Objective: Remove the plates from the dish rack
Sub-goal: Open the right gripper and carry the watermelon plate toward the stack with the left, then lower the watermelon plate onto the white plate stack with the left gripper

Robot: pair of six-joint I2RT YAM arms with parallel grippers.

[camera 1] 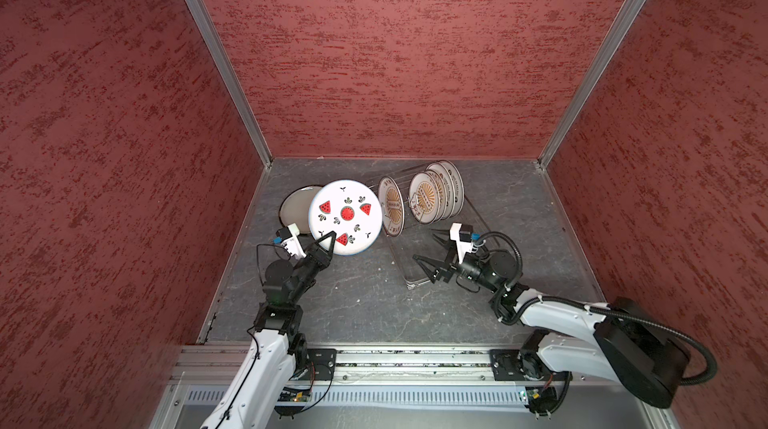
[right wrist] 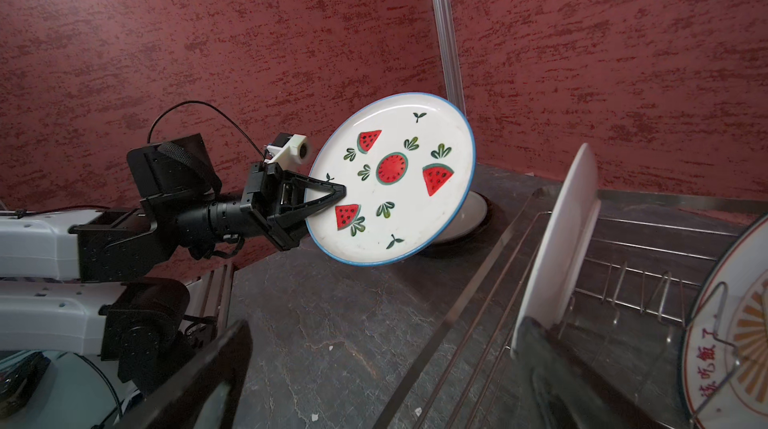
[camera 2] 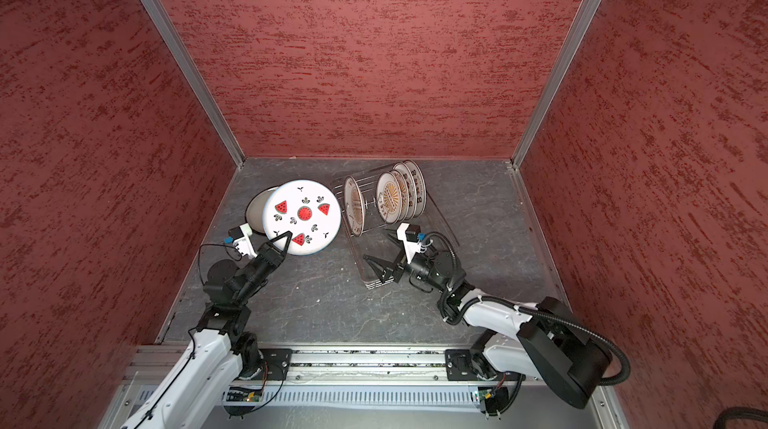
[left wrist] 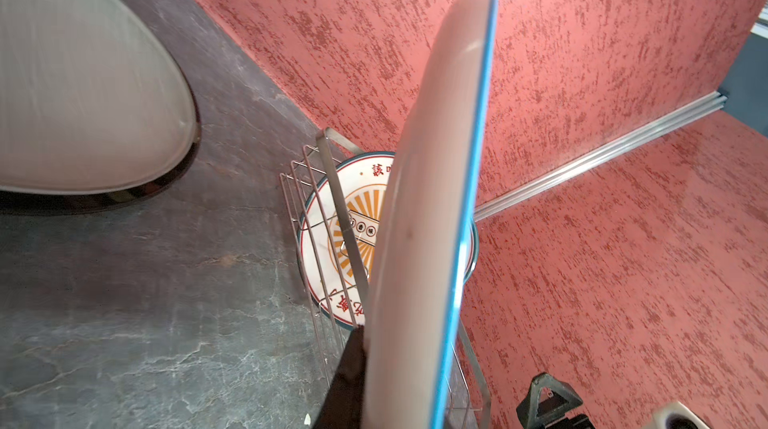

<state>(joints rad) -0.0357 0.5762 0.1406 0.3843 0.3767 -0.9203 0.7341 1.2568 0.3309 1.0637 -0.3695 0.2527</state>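
- Grip status: left gripper (camera 1: 332,236) is pinching the rim of the watermelon plate (camera 1: 345,215), with the jaws nearly together on the edge and one finger lying across the printed face.
- The plate is sticking out forward from the fingertips, lifted off the table (camera 1: 353,306) and tilted, with its print facing up toward the top cameras.
- The left wrist view is showing it edge-on, its blue rim line running out ahead of the black finger (left wrist: 345,385).
- Beyond and below the held plate, a dark-rimmed plate (camera 1: 293,206) is lying flat on the grey table. The watermelon plate is partly covering it in both top views.
- The right gripper (camera 1: 423,244) is holding nothing, with its jaws standing wide apart over the near end of the dish rack (camera 1: 413,281).
- Just ahead of the right gripper's fingertips, a lone sunburst plate (camera 1: 392,210) is standing on edge between the wires. One blurred finger is overlapping its lower edge in the right wrist view, and I cannot tell whether they are touching.
- Further out along the rack, a tight cluster of plates (camera 1: 440,194) is standing on edge, with the front one showing an orange sunburst.
- Off to the right gripper's side, the held plate is hanging clear of the rack wire in the right wrist view.
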